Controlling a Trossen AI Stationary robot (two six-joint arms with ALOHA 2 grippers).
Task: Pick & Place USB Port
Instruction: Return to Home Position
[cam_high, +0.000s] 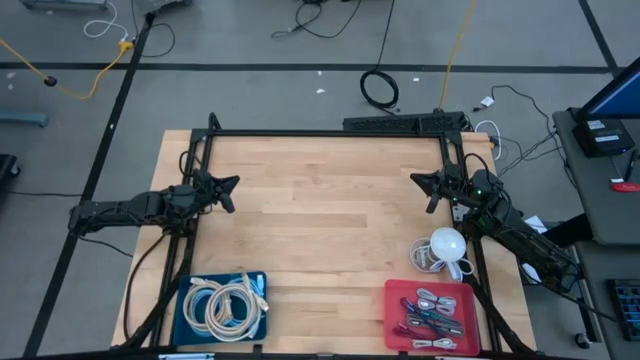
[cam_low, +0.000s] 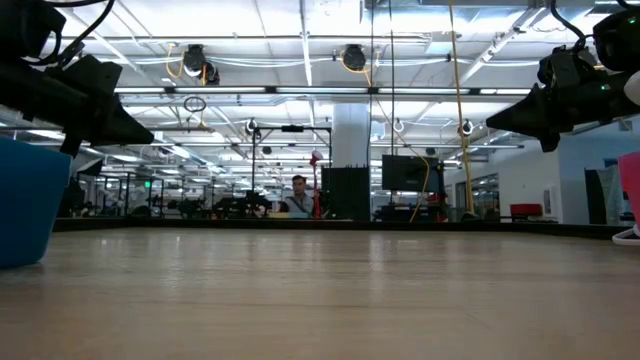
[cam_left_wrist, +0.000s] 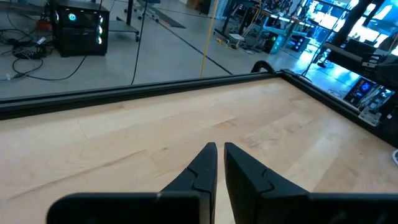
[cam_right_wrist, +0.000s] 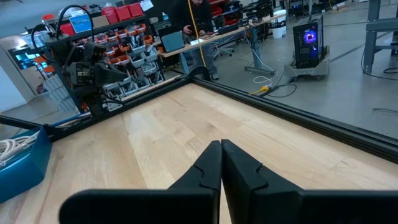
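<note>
- Your left end effector (cam_high: 228, 190) hangs above the tabletop (cam_high: 320, 220) near its left side. Its fingers (cam_left_wrist: 202, 165) are drawn together to a thin slit, with nothing between them.
- Your right end effector (cam_high: 427, 188) hangs opposite it near the right side, tips pointing toward the left one. Its fingers (cam_right_wrist: 208, 163) meet tip to tip and grip nothing.
- In the low view, both end effectors are raised off the wood and touch nothing.
- The light brown cables (cam_high: 226, 303) lie coiled in the blue bin (cam_high: 184, 318) at the tabletop's lower left corner in the high view. They are well apart from the left end effector.
- The charger cables (cam_high: 432, 312), pink and white, lie piled in the pink bin (cam_high: 391, 300) at the lower right corner. They are well apart from the right end effector.
- A white round object (cam_high: 447, 243) sits just beside the pink bin, between that bin and the right end effector.
- In the low view, a person (cam_low: 297, 196) sits far back in the room beyond the tabletop.
</note>
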